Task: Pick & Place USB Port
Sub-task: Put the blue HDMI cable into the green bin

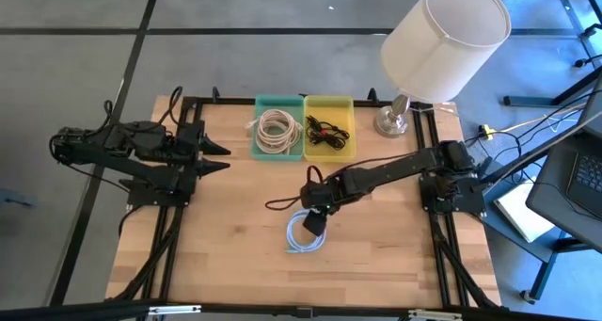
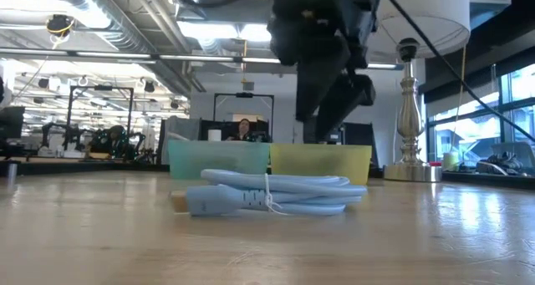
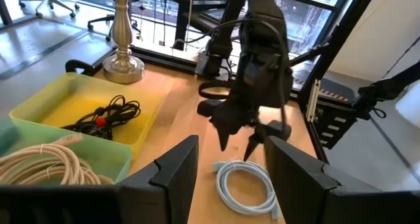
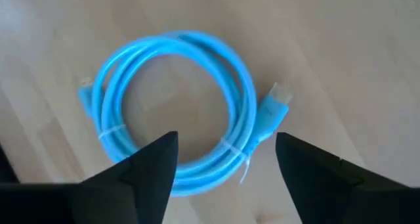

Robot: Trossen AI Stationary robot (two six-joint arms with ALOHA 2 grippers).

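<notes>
- Wooden table [image 1: 376,255] carries our two bins at its far edge.
- Our left gripper [image 1: 218,156] waits at the left, fingers spread.
- Our right gripper [image 4: 226,159] hangs released directly above the coiled blue cable [image 4: 176,106] mid-table, lined up to grasp.

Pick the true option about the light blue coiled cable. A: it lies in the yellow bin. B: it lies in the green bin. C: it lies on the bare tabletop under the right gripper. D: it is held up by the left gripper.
C: the light blue coiled cable lies flat on the wooden table, with the open right gripper above it and not gripping it.
</notes>
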